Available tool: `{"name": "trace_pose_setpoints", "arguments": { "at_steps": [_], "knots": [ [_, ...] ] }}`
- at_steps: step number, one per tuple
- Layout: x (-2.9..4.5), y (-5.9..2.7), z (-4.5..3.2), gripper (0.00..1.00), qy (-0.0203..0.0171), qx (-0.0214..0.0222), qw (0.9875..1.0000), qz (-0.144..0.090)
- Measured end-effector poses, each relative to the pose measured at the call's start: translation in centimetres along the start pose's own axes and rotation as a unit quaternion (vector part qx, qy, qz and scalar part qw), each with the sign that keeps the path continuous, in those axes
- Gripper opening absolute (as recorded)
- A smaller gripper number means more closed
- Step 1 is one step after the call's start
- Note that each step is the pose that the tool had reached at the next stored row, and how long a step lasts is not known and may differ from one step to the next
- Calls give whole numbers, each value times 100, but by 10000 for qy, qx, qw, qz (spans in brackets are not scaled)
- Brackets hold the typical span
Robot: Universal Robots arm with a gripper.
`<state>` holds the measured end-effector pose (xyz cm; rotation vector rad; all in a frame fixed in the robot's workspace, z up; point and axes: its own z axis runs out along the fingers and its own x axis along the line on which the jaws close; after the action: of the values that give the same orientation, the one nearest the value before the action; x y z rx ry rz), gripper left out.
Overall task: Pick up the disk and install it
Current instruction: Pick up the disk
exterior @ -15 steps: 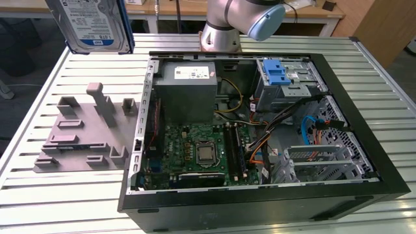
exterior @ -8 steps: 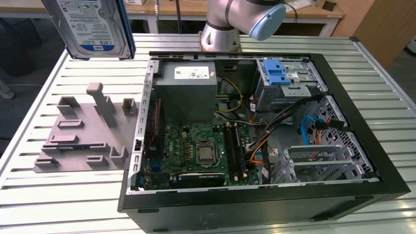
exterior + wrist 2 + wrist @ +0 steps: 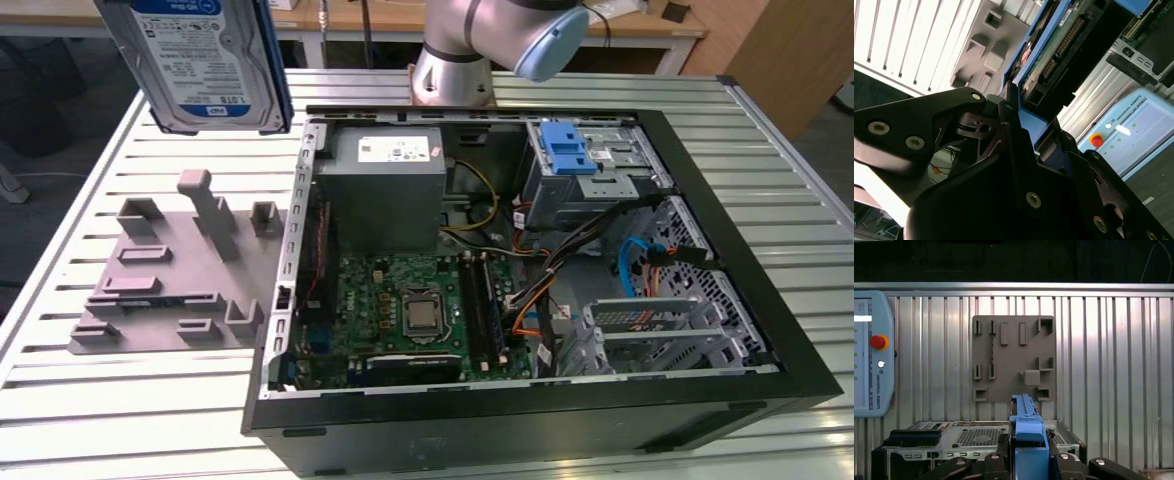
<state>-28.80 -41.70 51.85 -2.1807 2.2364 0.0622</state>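
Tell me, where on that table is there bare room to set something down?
Bare table slats lie between the grey holder plate and the near edge in the exterior view, and in a strip along the open computer case on that view's right. Inside the case is crowded: motherboard, cables, drive cages. The disk is up in the air, off the table.

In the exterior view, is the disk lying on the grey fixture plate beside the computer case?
No, the disk is raised in the air, clear of the grey fixture plate, at the exterior view's upper left.
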Motion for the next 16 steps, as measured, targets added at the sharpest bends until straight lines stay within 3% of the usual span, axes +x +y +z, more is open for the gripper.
{"name": "trace_pose_setpoints", "arguments": {
  "at_steps": [3, 16],
  "knots": [
    [21, -44, 0, 36, 0, 0, 10000, 0],
    [67, -81, 3, 36, 0, 0, 10000, 0]
  ]
}}
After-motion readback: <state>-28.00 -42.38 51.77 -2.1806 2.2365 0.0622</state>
